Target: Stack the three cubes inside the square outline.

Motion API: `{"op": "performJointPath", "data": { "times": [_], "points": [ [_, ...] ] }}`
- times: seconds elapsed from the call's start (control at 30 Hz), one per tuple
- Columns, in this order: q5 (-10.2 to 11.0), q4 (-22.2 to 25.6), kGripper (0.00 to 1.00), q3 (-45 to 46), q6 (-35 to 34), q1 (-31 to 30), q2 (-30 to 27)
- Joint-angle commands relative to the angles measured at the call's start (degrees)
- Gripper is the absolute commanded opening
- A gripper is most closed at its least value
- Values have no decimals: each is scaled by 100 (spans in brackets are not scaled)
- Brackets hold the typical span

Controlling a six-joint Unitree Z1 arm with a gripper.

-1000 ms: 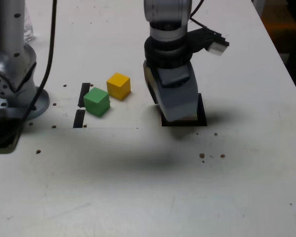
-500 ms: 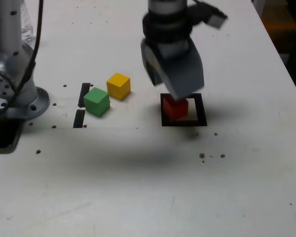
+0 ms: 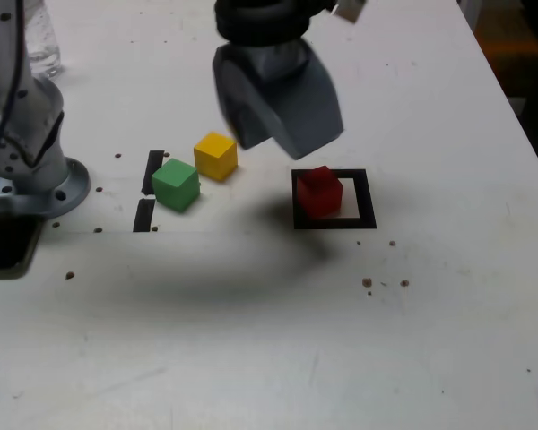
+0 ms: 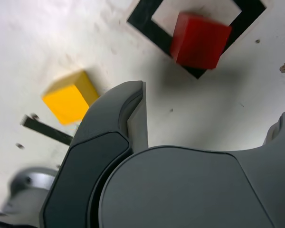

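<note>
Red cube (image 3: pixel 320 191) inside square outline (image 3: pixel 367 199), end effector (image 3: pixel 278 112) above, spread wide, empty

Bare table (image 3: pixel 251 340) surrounds the red cube (image 3: pixel 320 191); nothing crowds it.

White tabletop (image 3: pixel 251 358), dark specks scattered; darker floor beyond far corner.

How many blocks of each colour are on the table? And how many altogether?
Red cube: 1
Yellow cube: 1
Green cube: 1
Total: 3 cubes
</note>
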Motion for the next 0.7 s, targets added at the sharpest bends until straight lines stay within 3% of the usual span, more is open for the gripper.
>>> {"op": "performJointPath", "data": {
  "times": [0.0, 0.13, 0.23, 0.5, 0.67],
  "points": [
    [-187, -31, 100, 100, -351, 3, -48],
    [-682, -169, 100, 297, -909, 3, -38],
    [-920, -262, 100, 403, -1199, 2, -38],
    [-782, -622, 100, 542, -2234, 2, -21],
    [-876, -741, 100, 558, -2383, 5, 143]
  ]
}}
